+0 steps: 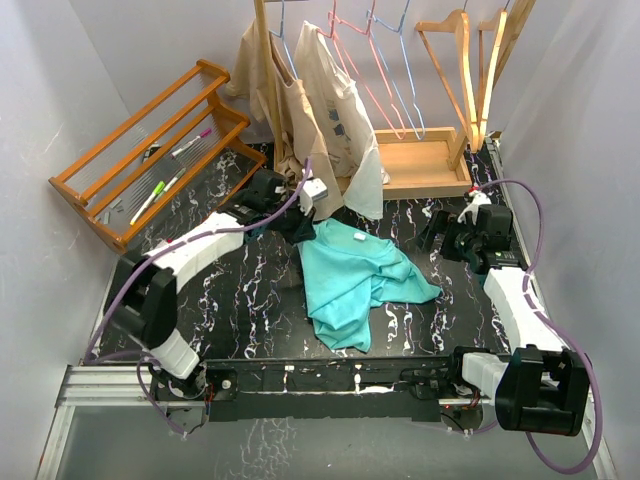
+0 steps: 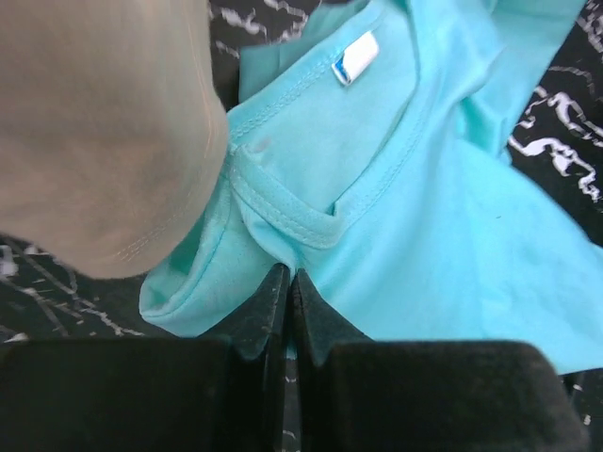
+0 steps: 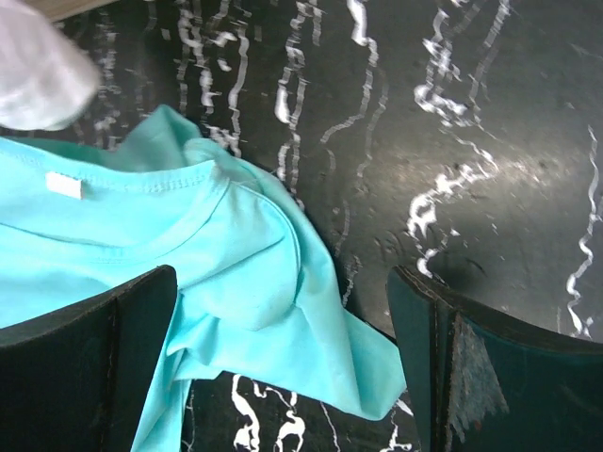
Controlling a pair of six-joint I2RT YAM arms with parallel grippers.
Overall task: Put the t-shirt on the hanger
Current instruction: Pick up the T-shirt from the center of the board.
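The teal t-shirt [image 1: 350, 280] lies crumpled on the black marbled table, its collar with the white label toward the back. My left gripper [image 1: 296, 228] sits at the collar's left edge. In the left wrist view it [image 2: 290, 273] is shut on a fold of the t-shirt's [image 2: 424, 217] ribbed neckband. My right gripper [image 1: 432, 236] hovers open off the shirt's right side. In its own view the wide-apart fingers [image 3: 283, 282] straddle a sleeve of the t-shirt [image 3: 141, 245] without touching it. The wooden hanger [image 1: 466, 80] hangs at the back right.
Beige printed shirts [image 1: 335, 110] hang at the back, one [image 2: 94, 122] close over my left gripper. Pink and blue wire hangers [image 1: 385, 70] and a second wooden one [image 1: 493, 70] hang near them. A wooden tray [image 1: 420, 165] and a slatted rack with pens [image 1: 150, 150] stand behind.
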